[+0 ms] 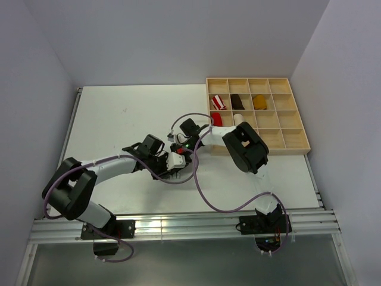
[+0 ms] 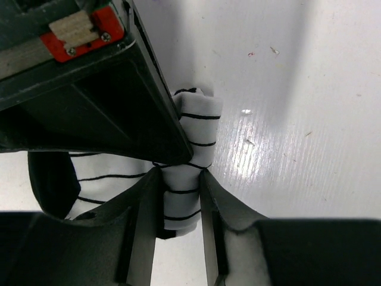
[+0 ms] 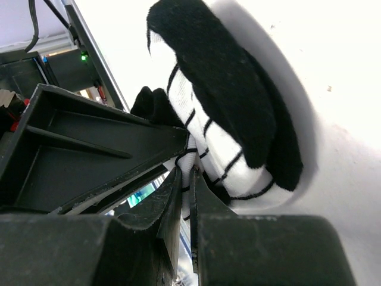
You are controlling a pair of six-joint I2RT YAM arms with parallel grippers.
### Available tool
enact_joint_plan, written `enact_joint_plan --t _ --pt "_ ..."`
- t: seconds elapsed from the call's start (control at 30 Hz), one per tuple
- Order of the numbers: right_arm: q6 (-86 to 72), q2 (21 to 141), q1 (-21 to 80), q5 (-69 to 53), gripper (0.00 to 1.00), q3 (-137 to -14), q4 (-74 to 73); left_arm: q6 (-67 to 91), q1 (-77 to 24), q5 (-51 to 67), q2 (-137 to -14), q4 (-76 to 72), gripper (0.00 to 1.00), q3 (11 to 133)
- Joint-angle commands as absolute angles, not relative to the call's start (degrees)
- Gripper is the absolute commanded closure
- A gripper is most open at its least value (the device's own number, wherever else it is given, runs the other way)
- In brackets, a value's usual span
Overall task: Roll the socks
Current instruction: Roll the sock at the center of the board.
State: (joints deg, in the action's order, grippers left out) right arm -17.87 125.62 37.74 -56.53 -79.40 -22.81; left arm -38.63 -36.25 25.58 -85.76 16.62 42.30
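Top view: found left gripper (image 1: 174, 162) and right gripper (image 1: 180, 147) tip to tip near middle of table (image 1: 119, 119), striped sock (image 1: 177, 158) bunched between them, left of and nearer than tray (image 1: 280, 122). Logged in tray's left cells: red-white bundle (image 1: 218, 102), brown bundle (image 1: 237, 101), mustard bundle (image 1: 259, 102) in one row; red bundle (image 1: 216, 119) one cell nearer. Left wrist view: saw left gripper (image 2: 180, 179) clamped across rolled white length of sock (image 2: 199, 119), one finger on either side, roll lying on table; rest of fabric spreading left under right gripper's dark finger, touching the roll. Right wrist view: saw right gripper (image 3: 186, 179) all but closed, pinching thin fold of same sock (image 3: 232, 155); black part (image 3: 226, 83) wrapped over top of bundle. Could not tell roll's tightness from any view.
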Motion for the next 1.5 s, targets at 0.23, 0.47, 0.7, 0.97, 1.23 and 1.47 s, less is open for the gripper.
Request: enact_joint_plan --t 0.23,0.47,0.7,0.97,1.23,1.47 --pt "-19.16 124.98 37.62 -52.21 0.92 -77.44 -20.39 -41.75 -37.09 32.08 -92.28 27.24 0.75 44.73" --pt "-22.41 119.45 36.91 -49.22 0.73 -70.94 -13.46 -44.56 -34.46 37.43 -95.44 33.48 0.91 47.37" --pt "-25.22 114.70 36.74 -47.46 0.63 -66.89 -8.18 -49.30 -26.91 45.43 -100.01 41.91 1.00 52.29" --pt "-30.06 108.99 34.98 -41.94 0.63 -60.66 -0.18 -52.82 -23.12 47.99 -110.19 54.46 1.00 60.64" --pt "-29.10 97.93 34.10 -34.72 0.66 -54.23 4.48 -58.01 -18.55 52.38 -119.08 65.38 1.00 68.72" --pt "-19.00 89.93 37.25 -27.43 0.64 -51.07 2.46 -58.71 -17.40 50.98 -124.71 71.01 1.00 73.47"
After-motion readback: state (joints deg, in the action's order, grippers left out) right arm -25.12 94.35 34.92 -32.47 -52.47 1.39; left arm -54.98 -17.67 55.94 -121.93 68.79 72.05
